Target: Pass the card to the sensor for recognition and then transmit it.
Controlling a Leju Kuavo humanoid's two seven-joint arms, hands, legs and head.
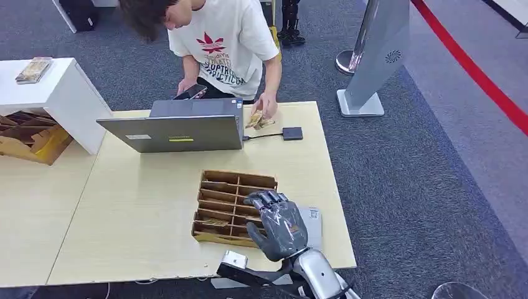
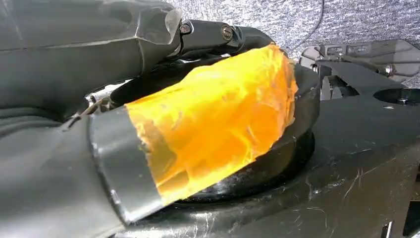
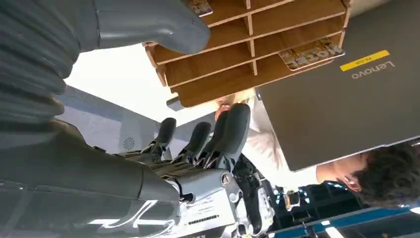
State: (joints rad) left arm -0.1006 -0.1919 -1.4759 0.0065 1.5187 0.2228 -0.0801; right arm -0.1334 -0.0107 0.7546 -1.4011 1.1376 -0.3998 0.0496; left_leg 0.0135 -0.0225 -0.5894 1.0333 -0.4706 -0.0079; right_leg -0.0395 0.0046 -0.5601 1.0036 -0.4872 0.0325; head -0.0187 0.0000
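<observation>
Card (image 1: 216, 222) in tray (image 1: 231, 180): tan, printed (lettering blurred, perhaps "Hotel").

— Where is the card (image 1: 216, 222)?
— Flat in a lower compartment of the wooden organizer (image 1: 231, 208), on its left side; tan with dark print.
— And the sensor (image 1: 292, 133)?
— A small dark box beyond the organizer, cabled to the laptop (image 1: 177, 127).
</observation>
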